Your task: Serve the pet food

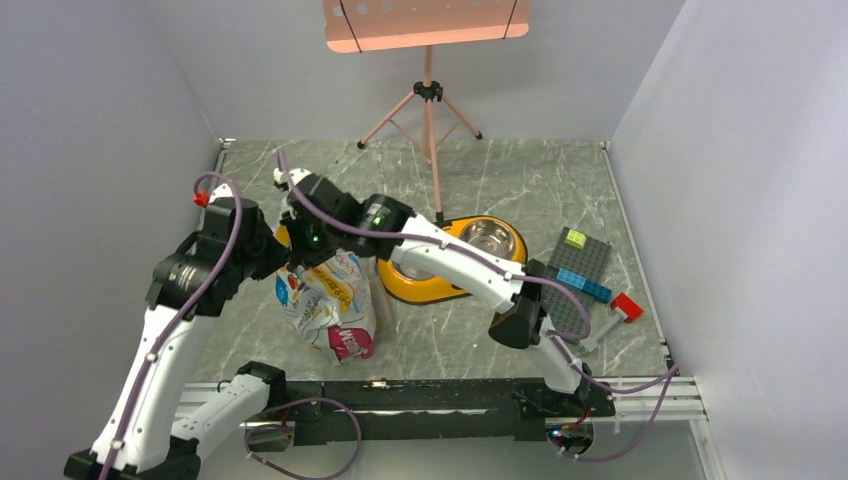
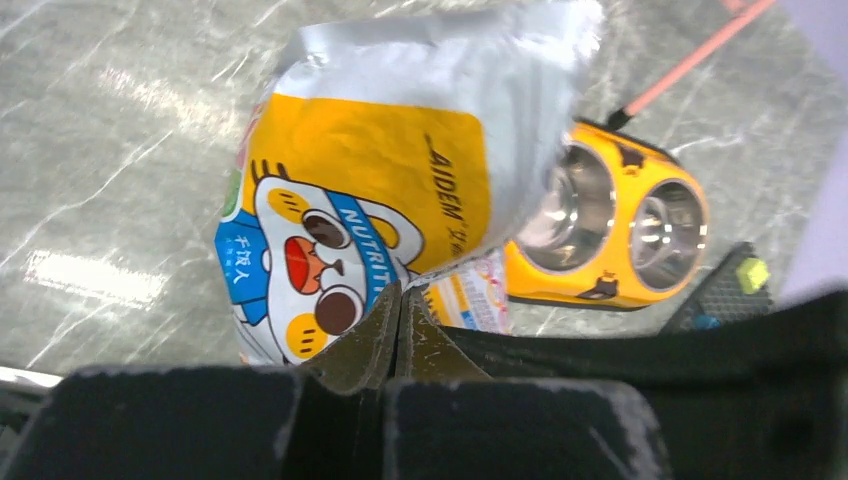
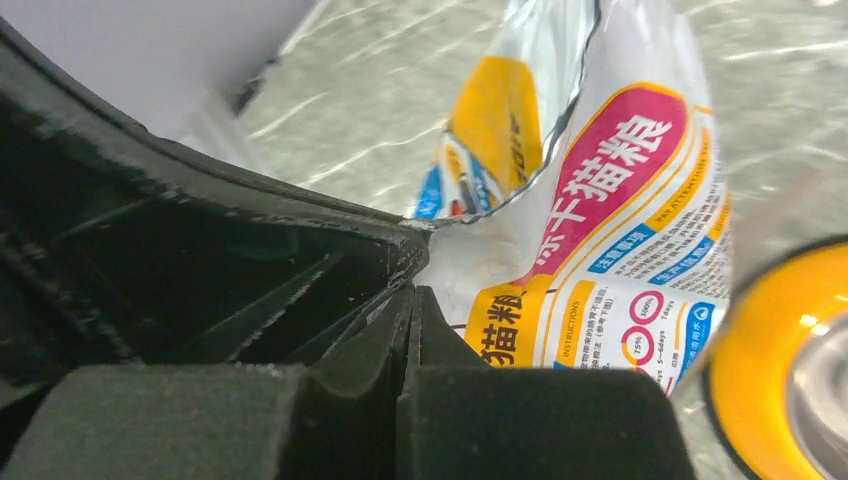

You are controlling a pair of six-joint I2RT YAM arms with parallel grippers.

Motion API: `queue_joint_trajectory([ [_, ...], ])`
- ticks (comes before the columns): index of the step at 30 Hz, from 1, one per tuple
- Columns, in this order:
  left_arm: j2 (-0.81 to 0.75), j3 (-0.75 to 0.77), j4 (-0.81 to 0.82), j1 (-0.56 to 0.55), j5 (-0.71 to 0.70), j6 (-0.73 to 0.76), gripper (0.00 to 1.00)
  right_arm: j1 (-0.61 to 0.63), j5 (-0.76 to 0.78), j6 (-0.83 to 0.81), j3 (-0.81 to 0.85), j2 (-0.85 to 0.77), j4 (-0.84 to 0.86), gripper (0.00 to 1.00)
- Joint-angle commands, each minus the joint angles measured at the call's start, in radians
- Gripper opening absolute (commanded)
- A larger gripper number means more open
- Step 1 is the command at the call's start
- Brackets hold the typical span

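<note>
The left fingers (image 2: 372,335) clamp the top edge of the one pet food bag (image 1: 330,300); the right fingers are shut beside it, holding nothing. The bag stands just left of one yellow feeder (image 1: 420,284) with two steel bowls (image 2: 583,205). The counter (image 1: 520,170) is grey marble-patterned and walled in plain grey, with one pink tripod stand (image 1: 428,100) at the back.

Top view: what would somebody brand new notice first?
The crinkly cartoon pet food bag left of middle, pinched at its top by the left gripper. Beside it sits a bright yellow feeder with shiny steel bowls, and a pink stand stands at the back.
</note>
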Motion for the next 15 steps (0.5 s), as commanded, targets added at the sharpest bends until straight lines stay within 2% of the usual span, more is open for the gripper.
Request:
queue_joint_trajectory([
  [1, 0.066, 0.037, -0.147, -0.006, -0.075, -0.026, 0.00, 0.005, 0.613, -0.074, 0.026, 0.069, -0.176, 0.00],
  [7, 0.042, -0.064, -0.049, 0.043, -0.058, 0.008, 0.00, 0.004, 0.745, -0.101, 0.081, 0.114, -0.246, 0.00],
  [9, 0.031, -0.064, -0.026, 0.051, -0.037, 0.014, 0.00, -0.001, 0.728, -0.101, 0.062, 0.105, -0.249, 0.00],
  [11, 0.012, -0.064, 0.016, 0.055, 0.000, 0.020, 0.00, 0.000, 0.627, -0.136, -0.082, 0.008, -0.107, 0.00],
  [13, -0.023, -0.078, 0.121, 0.056, 0.070, 0.033, 0.00, -0.022, 0.415, -0.148, -0.227, -0.116, 0.048, 0.00],
  [15, -0.074, -0.116, 0.253, 0.058, 0.154, 0.036, 0.00, -0.054, 0.217, -0.148, -0.270, -0.178, 0.108, 0.00],
])
